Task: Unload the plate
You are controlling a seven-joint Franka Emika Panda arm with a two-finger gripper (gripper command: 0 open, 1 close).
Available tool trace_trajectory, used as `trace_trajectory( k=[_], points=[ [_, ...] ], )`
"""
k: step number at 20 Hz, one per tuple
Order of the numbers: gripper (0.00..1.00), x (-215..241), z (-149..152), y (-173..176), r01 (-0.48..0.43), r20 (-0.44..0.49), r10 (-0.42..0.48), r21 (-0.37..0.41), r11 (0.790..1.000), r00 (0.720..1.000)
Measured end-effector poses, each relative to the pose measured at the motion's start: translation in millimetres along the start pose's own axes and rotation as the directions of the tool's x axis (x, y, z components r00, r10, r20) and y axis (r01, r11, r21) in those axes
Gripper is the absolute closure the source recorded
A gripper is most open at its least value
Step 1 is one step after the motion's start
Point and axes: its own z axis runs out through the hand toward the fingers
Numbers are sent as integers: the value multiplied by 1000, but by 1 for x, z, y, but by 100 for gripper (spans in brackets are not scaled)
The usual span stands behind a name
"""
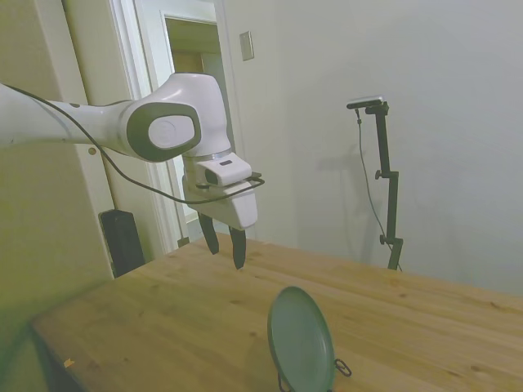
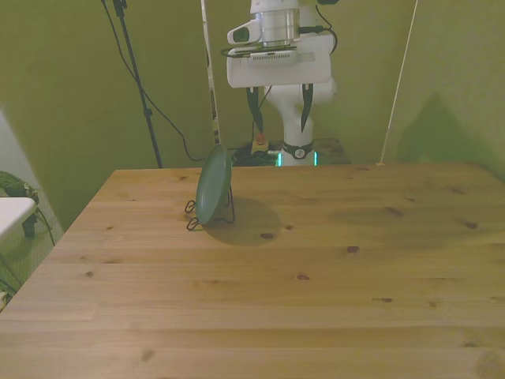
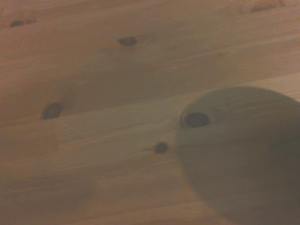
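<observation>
The grey-green plate [image 1: 301, 339] [image 2: 213, 186] stands on edge in a thin black wire rack [image 2: 229, 213] [image 1: 339, 369], on the wooden table toward the front view's left. My gripper [image 1: 225, 255] [image 2: 279, 130] hangs in the air well above the table, higher than the plate and a little to the front view's right of it. Its fingers point down and are spread open with nothing between them. The wrist view shows only blurred table wood with knots and a round dark shadow [image 3: 239, 154].
The wooden table [image 2: 316, 276] stretches wide to the front view's right of the rack. Behind it run cables and a thin pole [image 2: 209, 71]. In the side view an open doorway [image 1: 200, 122] lies behind the arm.
</observation>
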Motion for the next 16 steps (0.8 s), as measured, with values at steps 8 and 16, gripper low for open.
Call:
trace_trajectory(
  k=[8, 16],
  points=[
    [0, 39, -1, 41, -96, 27, 97, -36, 995, 995],
    [0, 60, -24, 74, -80, -17, 79, -121, 989, 997]
  ],
)
